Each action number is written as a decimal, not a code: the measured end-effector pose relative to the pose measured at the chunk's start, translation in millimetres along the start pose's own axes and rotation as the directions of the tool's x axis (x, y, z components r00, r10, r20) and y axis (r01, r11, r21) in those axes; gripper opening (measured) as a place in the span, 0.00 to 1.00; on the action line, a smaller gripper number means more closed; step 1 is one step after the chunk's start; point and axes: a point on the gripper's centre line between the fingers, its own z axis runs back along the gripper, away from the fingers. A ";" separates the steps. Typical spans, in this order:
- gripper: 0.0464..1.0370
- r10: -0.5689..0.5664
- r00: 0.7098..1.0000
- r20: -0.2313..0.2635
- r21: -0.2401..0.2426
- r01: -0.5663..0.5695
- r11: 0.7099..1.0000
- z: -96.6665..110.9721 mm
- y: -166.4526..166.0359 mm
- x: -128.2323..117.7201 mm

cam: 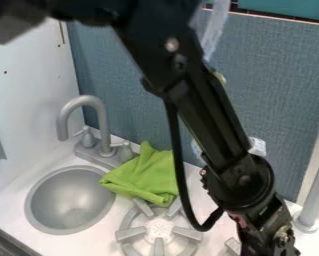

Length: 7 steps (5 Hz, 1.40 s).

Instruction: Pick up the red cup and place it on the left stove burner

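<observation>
The gripper [272, 245] hangs at the bottom right, over the counter to the right of the stove burner, its lower end cut off by the bottom edge. A green cloth [145, 176] lies crumpled between the sink and the arm, behind the burner and against the faucet base. The gripper is well away from the cloth, toward the front right. Behind the arm, a small white object [257, 146] is partly hidden near the back wall.
The round metal sink [69, 200] lies at the left, with a grey faucet [88, 102] behind it. A grey burner grate [158, 230] sits at the front middle. A grey post [315, 192] rises at the right edge, and blue-grey panelling backs the counter.
</observation>
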 end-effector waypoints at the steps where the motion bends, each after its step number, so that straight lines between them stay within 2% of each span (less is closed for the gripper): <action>1: 0.96 0.011 1.000 0.006 0.028 -0.011 1.000 -2.6 0.1 3.3; 2: 0.91 0.001 1.000 -0.012 0.035 -0.001 0.999 -7.5 -3.3 2.7; 3: 0.62 -0.010 0.999 -0.043 0.014 0.011 1.000 -11.0 -8.8 3.9; 4: 0.32 -0.003 0.999 -0.032 -0.004 0.003 1.000 -12.7 -10.0 2.4; 5: 0.11 0.017 0.999 -0.043 -0.019 -0.018 1.000 -15.2 -6.9 -8.8; 6: 0.05 0.022 0.999 -0.026 -0.032 -0.022 0.999 -9.5 -9.8 -5.8; 7: 0.05 0.025 0.999 -0.021 -0.057 -0.026 0.998 17.6 1.7 -3.2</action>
